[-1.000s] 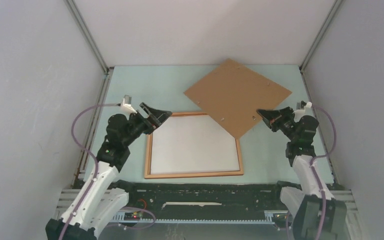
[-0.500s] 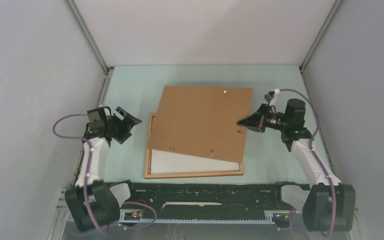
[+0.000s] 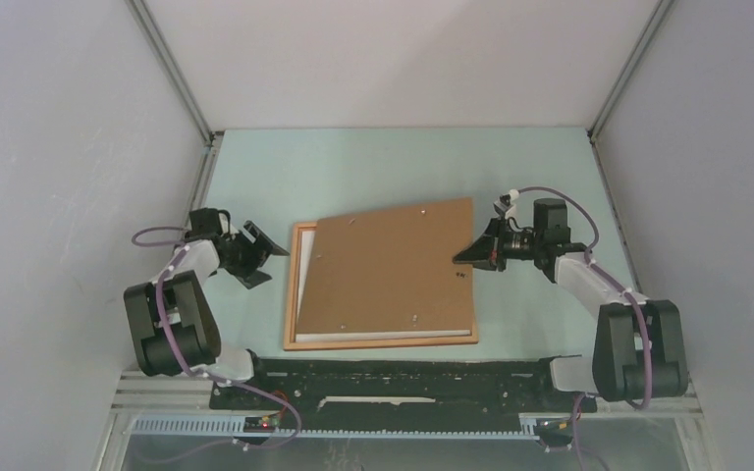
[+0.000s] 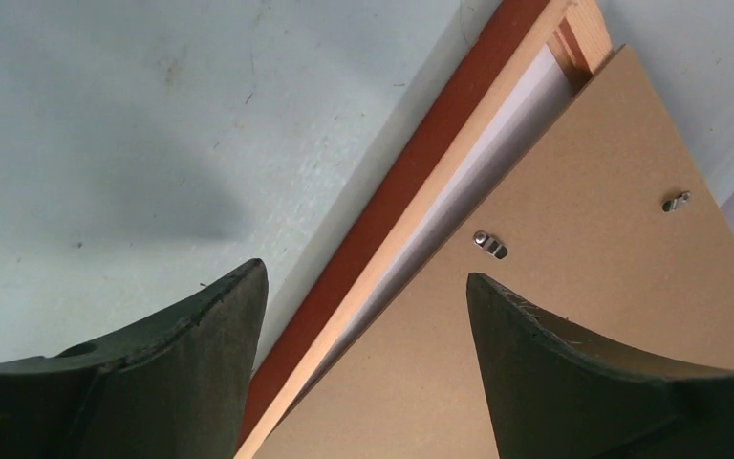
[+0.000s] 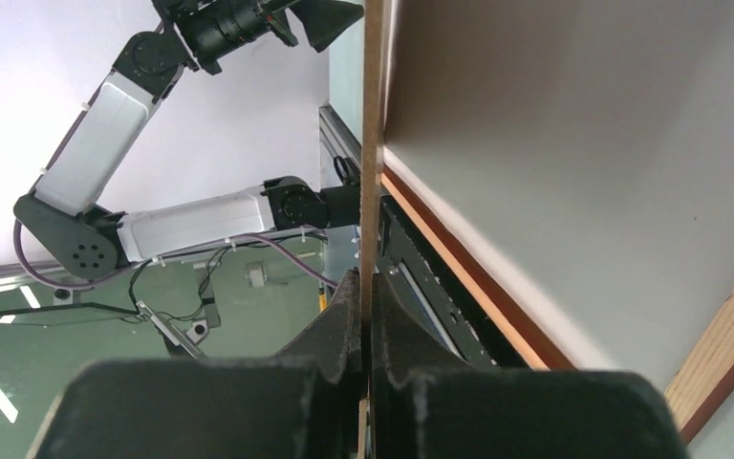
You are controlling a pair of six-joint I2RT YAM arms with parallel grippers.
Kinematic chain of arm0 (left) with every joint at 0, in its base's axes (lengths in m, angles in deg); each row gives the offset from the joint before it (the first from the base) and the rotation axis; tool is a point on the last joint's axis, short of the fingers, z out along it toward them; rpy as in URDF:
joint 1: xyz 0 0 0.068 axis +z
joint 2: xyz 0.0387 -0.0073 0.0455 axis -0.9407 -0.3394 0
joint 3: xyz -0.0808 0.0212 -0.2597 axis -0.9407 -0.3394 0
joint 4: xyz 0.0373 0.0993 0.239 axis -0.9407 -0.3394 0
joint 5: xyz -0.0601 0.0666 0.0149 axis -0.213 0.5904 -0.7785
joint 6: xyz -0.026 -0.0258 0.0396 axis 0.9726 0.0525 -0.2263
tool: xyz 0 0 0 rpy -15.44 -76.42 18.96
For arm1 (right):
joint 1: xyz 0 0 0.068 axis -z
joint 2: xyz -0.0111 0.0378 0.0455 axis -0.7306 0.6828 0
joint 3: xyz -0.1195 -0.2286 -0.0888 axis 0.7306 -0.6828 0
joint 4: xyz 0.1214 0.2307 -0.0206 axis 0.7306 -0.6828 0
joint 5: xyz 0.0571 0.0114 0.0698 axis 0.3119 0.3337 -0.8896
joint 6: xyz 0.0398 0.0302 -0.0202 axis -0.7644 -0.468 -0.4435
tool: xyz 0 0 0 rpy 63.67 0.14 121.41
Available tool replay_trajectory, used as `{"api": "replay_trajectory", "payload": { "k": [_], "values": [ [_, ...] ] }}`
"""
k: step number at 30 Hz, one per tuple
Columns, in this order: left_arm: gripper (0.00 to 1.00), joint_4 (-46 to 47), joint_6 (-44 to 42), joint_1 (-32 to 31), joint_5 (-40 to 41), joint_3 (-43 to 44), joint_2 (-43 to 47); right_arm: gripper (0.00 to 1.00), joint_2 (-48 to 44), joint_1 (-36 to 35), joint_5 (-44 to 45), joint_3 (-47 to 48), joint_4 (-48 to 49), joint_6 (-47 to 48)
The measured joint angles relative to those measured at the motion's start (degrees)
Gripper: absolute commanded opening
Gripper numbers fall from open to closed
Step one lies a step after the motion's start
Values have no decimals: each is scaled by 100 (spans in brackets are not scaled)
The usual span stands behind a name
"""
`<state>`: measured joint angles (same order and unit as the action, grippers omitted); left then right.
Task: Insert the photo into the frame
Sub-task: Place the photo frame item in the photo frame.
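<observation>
Pinches flat brown backing board's point(image 3: 388, 265) edge with right gripper point(image 5: 363, 287); spreads left gripper point(image 3: 266, 263) beside orange wooden frame point(image 3: 383, 341): likely rigid, rim-graspable.

The table point(image 3: 373, 167) seemingly carries the frame point(image 3: 383, 341).

A wooden frame point(image 3: 292, 294) lies on the pale green table point(image 3: 353, 167). A brown board point(image 3: 388, 270) lies askew over it, leaving a white sliver of photo point(image 3: 303, 267) at the left. The right fingers point(image 3: 461, 258) pinch the board's right edge. The left fingers point(image 3: 267, 241), spread apart, sit just left of the frame.
</observation>
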<state>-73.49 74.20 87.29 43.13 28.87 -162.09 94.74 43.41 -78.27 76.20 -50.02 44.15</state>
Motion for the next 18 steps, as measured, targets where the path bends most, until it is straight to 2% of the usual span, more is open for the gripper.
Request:
{"api": "replay_trajectory", "payload": {
  "k": [5,12,18],
  "values": [
    [68,186,-68,-20,-236,0,-507,0,466,-59,-74,90,221,81],
    [58,343,-66,-153,-540,-2,-765,0,756,-74,-232,140,450,133],
    [55,496,-57,-210,-761,-2,-909,0,1126,-76,-343,356,446,280]
  ]
}}
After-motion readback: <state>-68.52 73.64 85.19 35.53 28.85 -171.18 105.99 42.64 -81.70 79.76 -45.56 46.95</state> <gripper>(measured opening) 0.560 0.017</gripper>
